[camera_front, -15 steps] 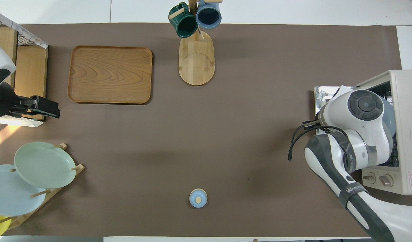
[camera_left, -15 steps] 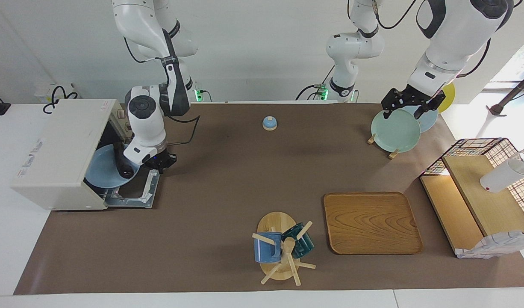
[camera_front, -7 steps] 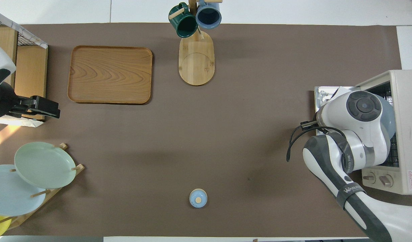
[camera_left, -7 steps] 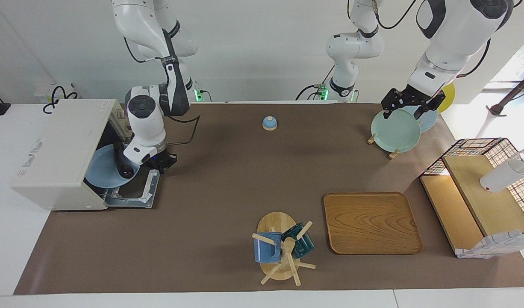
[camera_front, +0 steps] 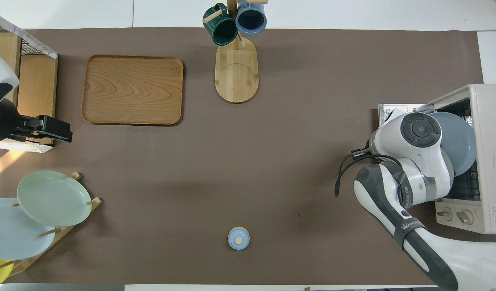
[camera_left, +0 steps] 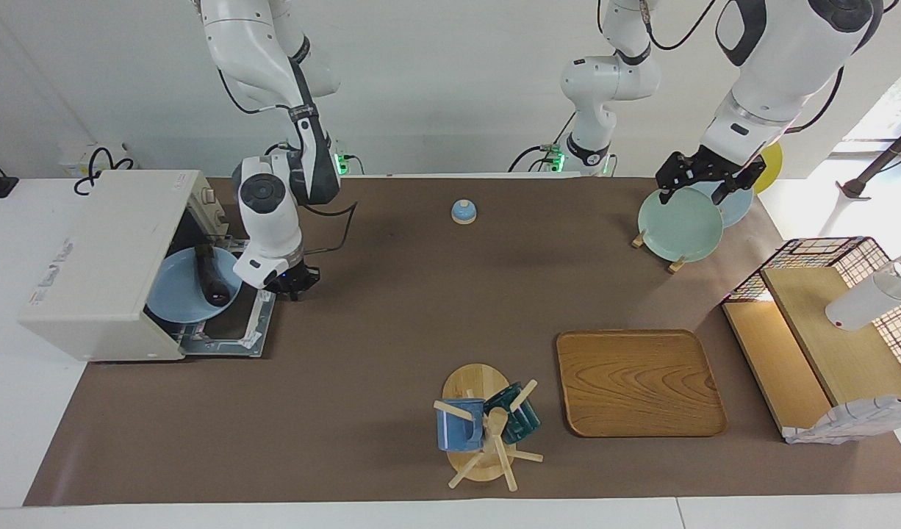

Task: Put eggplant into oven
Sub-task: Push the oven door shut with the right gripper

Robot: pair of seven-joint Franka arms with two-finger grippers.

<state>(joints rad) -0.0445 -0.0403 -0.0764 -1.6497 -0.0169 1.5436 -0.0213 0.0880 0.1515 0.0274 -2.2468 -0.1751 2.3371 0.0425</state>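
Observation:
The off-white oven stands at the right arm's end of the table, its door folded down flat. A blue plate sits in its mouth, partly sticking out. The dark eggplant lies on that plate. My right gripper hangs just beside the open door, apart from plate and eggplant. In the overhead view the oven and plate show, but the right arm's wrist hides the eggplant. My left gripper waits open and empty between the plate rack and the wire shelf; it also shows in the overhead view.
A small blue bell sits near the robots. A wooden tray and a mug tree with two mugs lie farther out. A rack with a green plate and a wire shelf stand at the left arm's end.
My right arm has drawn back from the oven mouth toward the table's middle. The plate with the eggplant has stayed in the oven. The left arm has not moved.

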